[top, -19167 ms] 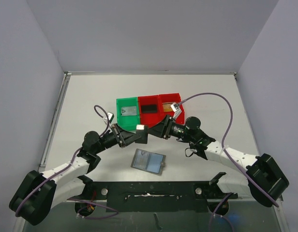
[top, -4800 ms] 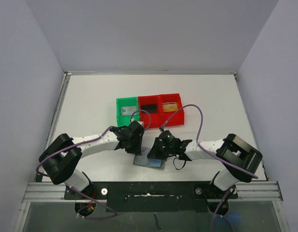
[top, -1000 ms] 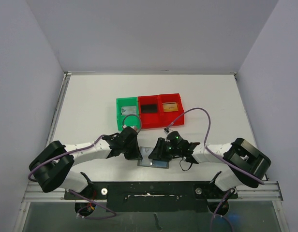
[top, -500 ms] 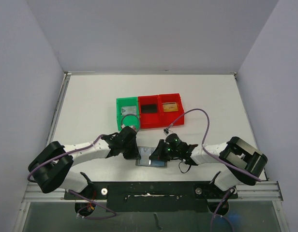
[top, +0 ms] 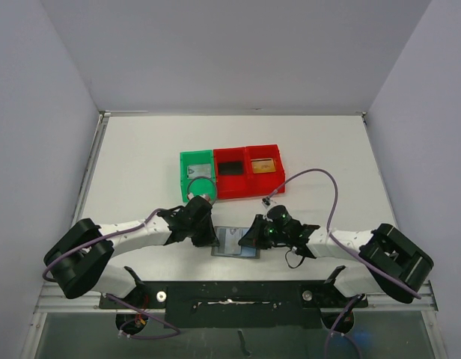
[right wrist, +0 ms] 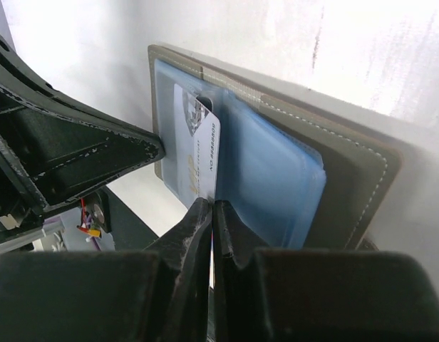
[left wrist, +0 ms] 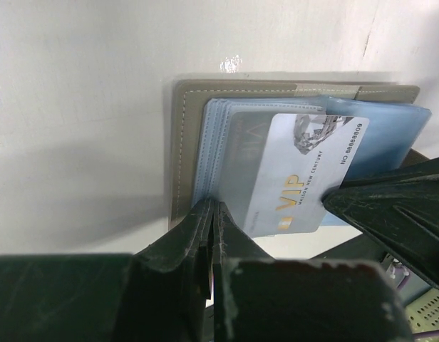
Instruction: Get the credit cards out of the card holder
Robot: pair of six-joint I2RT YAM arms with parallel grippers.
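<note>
The card holder (top: 236, 252) lies open near the table's front edge, grey outside (left wrist: 180, 157) with bluish pockets (right wrist: 276, 178). A silvery-grey credit card (left wrist: 298, 178) marked VIP sticks part way out of a pocket and also shows in the right wrist view (right wrist: 194, 153). My right gripper (right wrist: 212, 206) is shut on the card's free edge, at the wallet's right side in the top view (top: 247, 239). My left gripper (left wrist: 214, 210) is shut, and its tips press on the wallet's left part (top: 212, 238). No black card shows in the wallet.
A green bin (top: 197, 172) and two red bins (top: 249, 168) stand in a row behind the wallet, each with a small flat item inside; the middle one's is black. The black mounting rail (top: 230, 292) runs just in front of the wallet.
My right gripper and forearm have moved to the right, and the silvery card has slid further out of its pocket. My left gripper has stayed on the wallet.
</note>
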